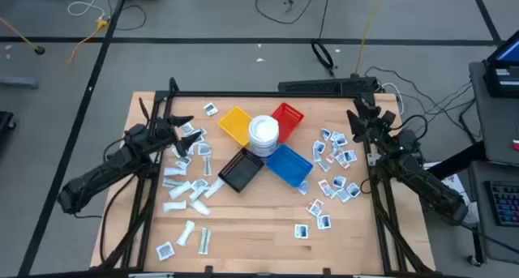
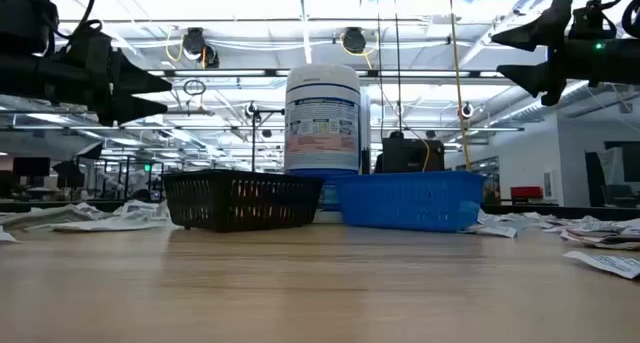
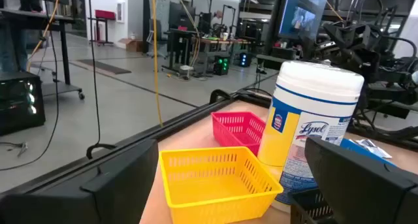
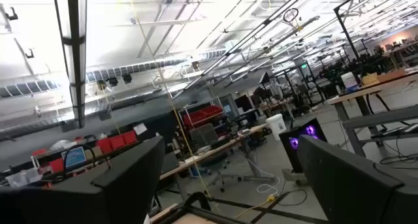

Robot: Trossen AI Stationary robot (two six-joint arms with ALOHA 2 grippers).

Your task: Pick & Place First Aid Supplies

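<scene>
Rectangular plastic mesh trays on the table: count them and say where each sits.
4, clustered around the round white lidded tub: yellow tray on its left-arm side, red tray behind, toward the far edge, black tray in front, blue tray on the right-arm side in front. None looks hidden.

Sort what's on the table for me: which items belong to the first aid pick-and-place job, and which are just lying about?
Job items:
- small flat white first aid packets, left scatter
- small flat white first aid packets, right scatter
- yellow plastic tray
- red plastic tray
- blue plastic tray
- black plastic tray

Lying about:
- round white lidded wipes tub, standing between the trays
- cables on the floor
</scene>
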